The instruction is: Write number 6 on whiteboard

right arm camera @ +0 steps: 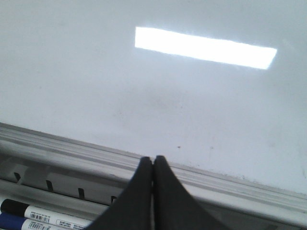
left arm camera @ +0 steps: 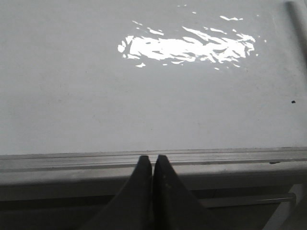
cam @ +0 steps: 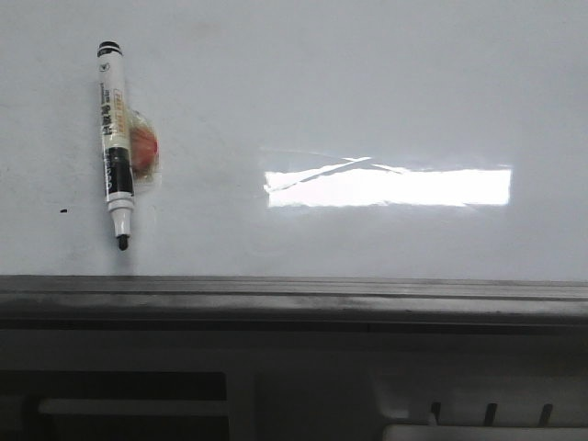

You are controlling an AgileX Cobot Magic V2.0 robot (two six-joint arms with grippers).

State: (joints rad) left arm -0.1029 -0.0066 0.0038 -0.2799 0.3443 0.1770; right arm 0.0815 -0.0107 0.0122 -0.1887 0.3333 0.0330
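The whiteboard (cam: 367,92) is glossy white with a bright rectangular glare and a grey metal rail (cam: 294,299) along its bottom edge. No number 6 shows on it; only a tiny black dot (cam: 63,211) at the left. A black-and-white marker (cam: 115,147) hangs uncapped on the board at the left, tip down, on an orange holder (cam: 143,150). My left gripper (left arm camera: 153,158) is shut and empty, its tips over the rail (left arm camera: 72,160). My right gripper (right arm camera: 153,159) is shut and empty, over the rail (right arm camera: 72,148). Neither gripper shows in the front view.
Spare markers (right arm camera: 53,216) lie in a slotted tray below the rail in the right wrist view. The same tray (cam: 487,418) shows at the lower right of the front view. The board (left arm camera: 96,96) also shows the dot (left arm camera: 293,101) in the left wrist view.
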